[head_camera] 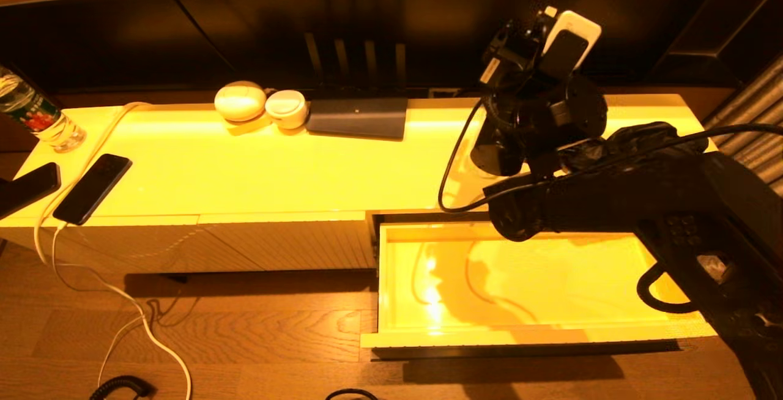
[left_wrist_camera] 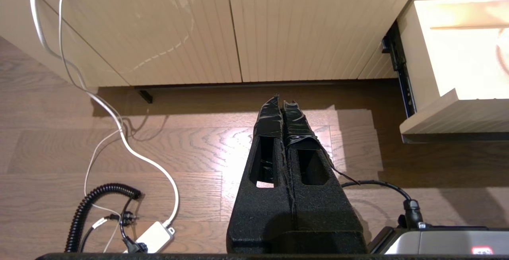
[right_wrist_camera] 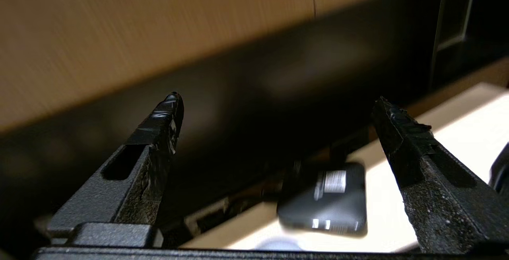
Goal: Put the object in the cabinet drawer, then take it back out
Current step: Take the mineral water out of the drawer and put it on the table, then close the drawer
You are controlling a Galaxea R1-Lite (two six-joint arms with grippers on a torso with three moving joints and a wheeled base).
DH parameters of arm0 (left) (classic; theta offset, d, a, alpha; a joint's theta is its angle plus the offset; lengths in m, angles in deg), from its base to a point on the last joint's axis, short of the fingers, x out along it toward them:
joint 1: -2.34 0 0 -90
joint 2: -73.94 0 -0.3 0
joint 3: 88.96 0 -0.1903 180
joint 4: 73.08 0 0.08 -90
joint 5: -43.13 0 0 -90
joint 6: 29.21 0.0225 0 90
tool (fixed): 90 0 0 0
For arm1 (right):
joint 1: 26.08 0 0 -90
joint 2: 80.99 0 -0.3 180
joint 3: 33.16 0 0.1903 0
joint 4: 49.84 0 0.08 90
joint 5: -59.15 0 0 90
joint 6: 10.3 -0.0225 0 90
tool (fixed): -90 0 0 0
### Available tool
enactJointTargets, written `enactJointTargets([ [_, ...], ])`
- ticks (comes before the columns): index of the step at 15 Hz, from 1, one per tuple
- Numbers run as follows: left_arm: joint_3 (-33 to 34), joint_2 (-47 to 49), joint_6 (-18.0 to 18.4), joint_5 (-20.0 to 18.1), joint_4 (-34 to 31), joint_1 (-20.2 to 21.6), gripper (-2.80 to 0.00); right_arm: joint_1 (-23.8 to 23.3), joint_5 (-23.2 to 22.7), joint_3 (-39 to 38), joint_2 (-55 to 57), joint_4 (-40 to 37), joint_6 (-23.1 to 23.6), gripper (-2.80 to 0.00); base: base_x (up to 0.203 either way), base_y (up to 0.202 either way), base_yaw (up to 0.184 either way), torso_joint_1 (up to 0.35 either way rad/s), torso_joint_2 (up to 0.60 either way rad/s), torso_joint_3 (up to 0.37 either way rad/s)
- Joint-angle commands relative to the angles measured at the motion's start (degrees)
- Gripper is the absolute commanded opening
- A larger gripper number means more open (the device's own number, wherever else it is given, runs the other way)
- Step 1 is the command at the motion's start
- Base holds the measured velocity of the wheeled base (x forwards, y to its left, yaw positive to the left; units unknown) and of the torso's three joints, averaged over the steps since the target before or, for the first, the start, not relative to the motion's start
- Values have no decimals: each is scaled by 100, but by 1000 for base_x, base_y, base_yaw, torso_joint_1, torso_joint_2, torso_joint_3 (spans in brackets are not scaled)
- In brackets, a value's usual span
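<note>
**A:** What did the head view show?

**B:** A wide, shallow cream-yellow cabinet drawer (head_camera: pixel 538 339) with a glossy inside stood pulled out. Nothing lay on the part of its floor that showed, only reflections. The black right arm (head_camera: pixel 612 204) crossed above its back edge and hid that strip. The arm's wrist was raised over the glossy yellow cabinet top (head_camera: pixel 244 167). The object itself could not be made out from there.

**A:** And the left wrist view?

**B:** The left gripper (left_wrist_camera: pixel 283 103) hung idle with its taped black fingers pressed together and nothing between them. Brown wooden floor (left_wrist_camera: pixel 199 152) lay under the tips, pale ribbed cabinet panels (left_wrist_camera: pixel 179 33) stood beyond them, and the drawer's corner was off to one side, well apart.

**A:** The right wrist view?

**B:** The right gripper (right_wrist_camera: pixel 278 103) had its fingers spread wide and held nothing. A small dark rounded-rectangular box (right_wrist_camera: pixel 322 200) with a pale label lay flat on the cabinet top. It sat beneath the gap, nearer one finger, and touched neither.

**A:** How would it handle?

**B:** It was probably stiff, light and rather slick. Closing across its two long edges, low and centred, looked safest.
</note>
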State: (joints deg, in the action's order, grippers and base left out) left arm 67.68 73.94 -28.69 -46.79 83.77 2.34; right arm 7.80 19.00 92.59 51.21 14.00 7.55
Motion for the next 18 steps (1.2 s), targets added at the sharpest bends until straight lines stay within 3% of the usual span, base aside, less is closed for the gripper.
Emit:
enactJointTargets([
  [1, 9, 0, 0, 1, 4, 0, -280, 12, -51, -64, -535, 45, 278, 0, 0, 0, 0, 0, 0, 0],
  [5, 9, 0, 0, 1, 4, 0, -280, 146, -50, -575, -1328, 45, 733, 0, 0, 0, 0, 0, 0, 0],
  [8, 9, 0, 0, -4, 4, 0, -280, 133, -126, -1530, -2395, -71, 1552, 0, 0, 0, 0, 0, 0, 0],
  [9, 9, 0, 0, 1, 4, 0, -280, 76, -170, -1987, -2737, -416, 1702, -280, 0, 0, 0, 0, 0, 0],
  [11, 9, 0, 0, 1, 4, 0, -280, -181, -222, -2911, -3386, -1629, 1796, -280, 0, 0, 0, 0, 0, 0],
  [14, 9, 0, 0, 1, 4, 0, -280, -728, -575, -3951, -4222, -4255, 1632, -280, 0, 0, 0, 0, 0, 0],
  [16, 9, 0, 0, 1, 4, 0, -280, -1161, -1227, -4351, -4789, -6377, 1466, -280, 0, 0, 0, 0, 0, 0],
  [18, 9, 0, 0, 1, 4, 0, -280, -1460, -2407, -4726, -5411, -7962, 1404, -280, 0, 0, 0, 0, 0, 0],
])
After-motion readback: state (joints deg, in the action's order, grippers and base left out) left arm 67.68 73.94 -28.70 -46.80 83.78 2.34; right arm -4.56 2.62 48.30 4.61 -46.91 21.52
